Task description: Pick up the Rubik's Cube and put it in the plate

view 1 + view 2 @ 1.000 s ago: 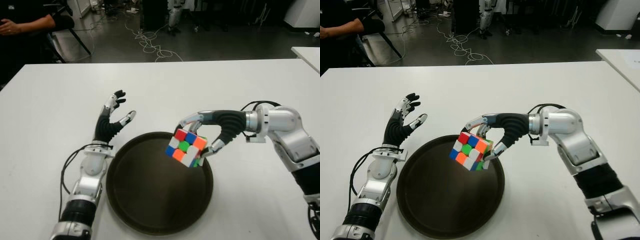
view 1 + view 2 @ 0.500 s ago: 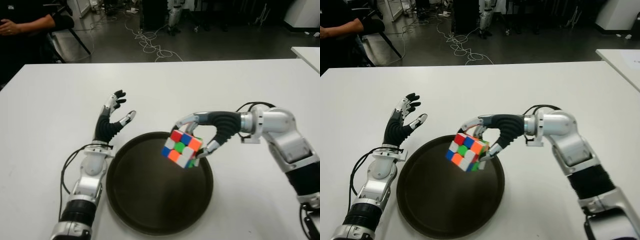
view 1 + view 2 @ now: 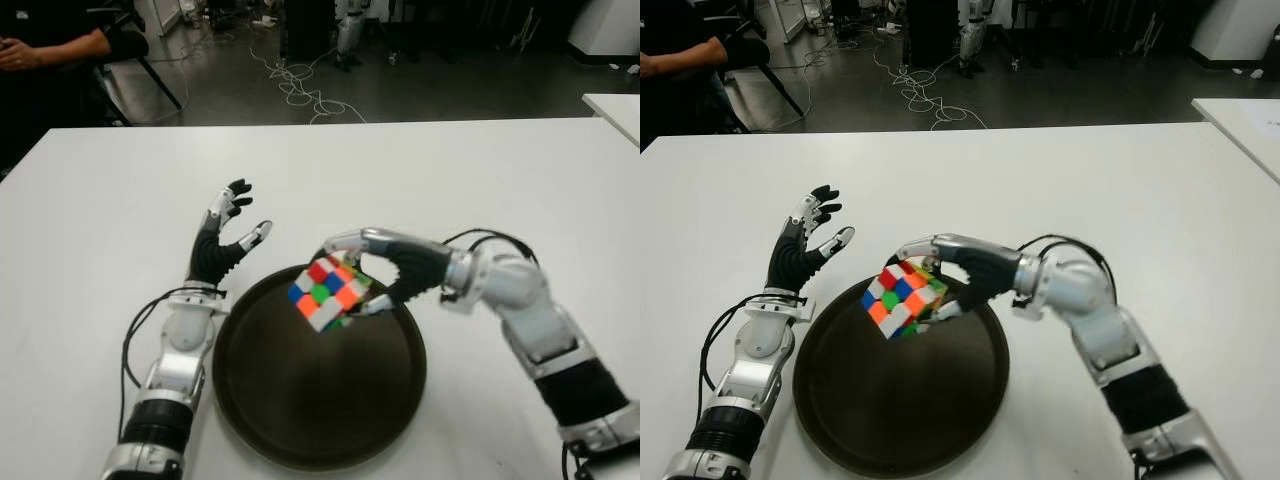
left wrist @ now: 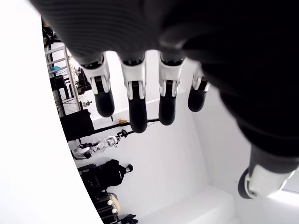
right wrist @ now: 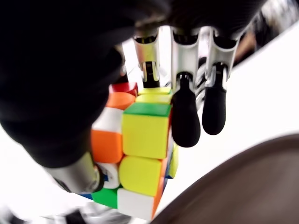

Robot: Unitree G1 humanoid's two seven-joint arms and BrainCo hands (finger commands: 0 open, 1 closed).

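My right hand (image 3: pixel 352 277) is shut on the Rubik's Cube (image 3: pixel 327 293), a many-coloured cube held tilted above the far middle part of the dark round plate (image 3: pixel 320 400). The right wrist view shows the cube (image 5: pixel 135 154) close up, pinched between thumb and fingers (image 5: pixel 185 116), with the plate's rim (image 5: pixel 243 186) below. My left hand (image 3: pixel 226 237) stands raised just left of the plate, fingers spread and holding nothing; its fingers (image 4: pixel 135 100) hang apart in the left wrist view.
The white table (image 3: pixel 420 170) stretches around the plate. A second white table corner (image 3: pixel 615 105) shows at the far right. Cables (image 3: pixel 300 85) lie on the floor beyond, and a person's arm (image 3: pixel 60 45) is at the far left.
My right hand has carried the cube leftward over the plate, from its far right part towards its far middle part. The left hand has not moved.
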